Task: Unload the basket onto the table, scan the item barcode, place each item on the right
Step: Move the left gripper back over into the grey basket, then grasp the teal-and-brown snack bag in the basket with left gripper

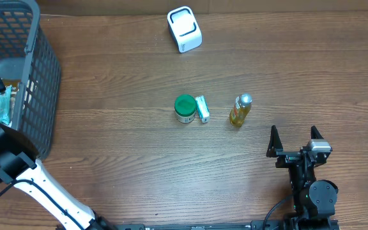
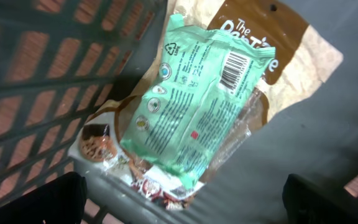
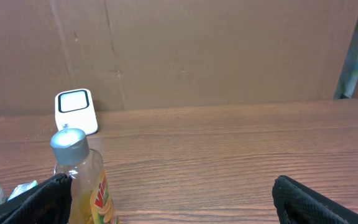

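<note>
My left gripper [image 2: 182,202] hangs open inside the grey basket [image 1: 40,83], its dark fingers apart with nothing between them. Just beyond it a mint-green packet [image 2: 191,106] lies face down with its barcode [image 2: 236,67] showing, on top of a brown pouch [image 2: 294,59]. The white scanner [image 1: 184,29] stands at the back of the table. My right gripper [image 1: 294,142] is open at the front right, empty. A yellow bottle [image 3: 82,180] with a silver cap stands just beside its left finger.
A green-lidded jar [image 1: 184,108] and a small teal-and-white tube [image 1: 202,108] sit mid-table, left of the yellow bottle [image 1: 240,110]. The basket's mesh wall [image 2: 42,81] rises close on the left gripper's left. A cardboard wall [image 3: 229,50] backs the table.
</note>
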